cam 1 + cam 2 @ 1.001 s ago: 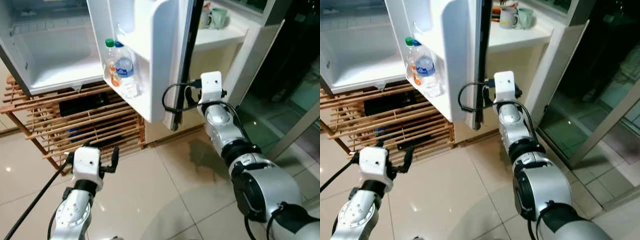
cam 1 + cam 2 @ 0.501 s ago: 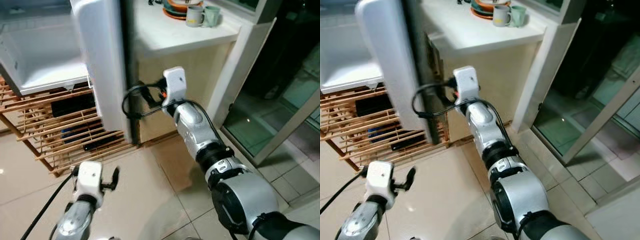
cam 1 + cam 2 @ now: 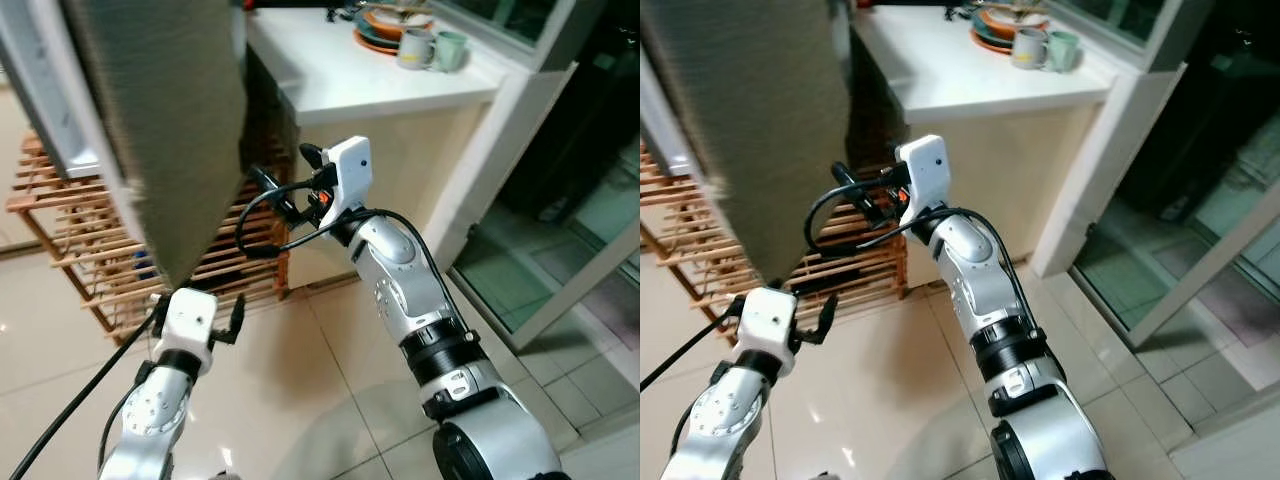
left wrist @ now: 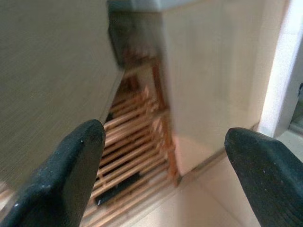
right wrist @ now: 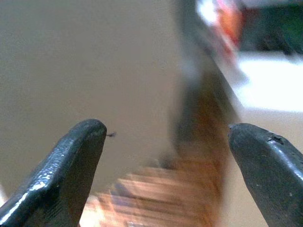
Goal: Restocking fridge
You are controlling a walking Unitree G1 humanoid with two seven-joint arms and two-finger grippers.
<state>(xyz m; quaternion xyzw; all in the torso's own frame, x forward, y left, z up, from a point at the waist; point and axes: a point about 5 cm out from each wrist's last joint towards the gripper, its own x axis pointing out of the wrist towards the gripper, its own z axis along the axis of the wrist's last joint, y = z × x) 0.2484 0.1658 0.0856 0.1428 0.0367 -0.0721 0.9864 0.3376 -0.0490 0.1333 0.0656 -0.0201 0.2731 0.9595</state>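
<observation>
From the head cameras I see the fridge door [image 3: 150, 120] on the left, its grey outer face turned toward me and covering most of the fridge. My right gripper [image 3: 285, 185] is raised just beside the door's right edge, in front of the dark gap between the door and the white counter [image 3: 340, 75], fingers spread apart. Two mugs [image 3: 430, 48] and stacked plates [image 3: 378, 25] sit at the counter's far end. My left gripper [image 3: 232, 318] is low over the tiled floor [image 3: 300, 400], near the wooden rack [image 3: 70, 250] under the fridge. In the left wrist view its fingers [image 4: 71, 161] are wide and hold nothing, facing the door and rack. In the right wrist view the fingers [image 5: 75, 165] are wide too, the door face blurred ahead.
</observation>
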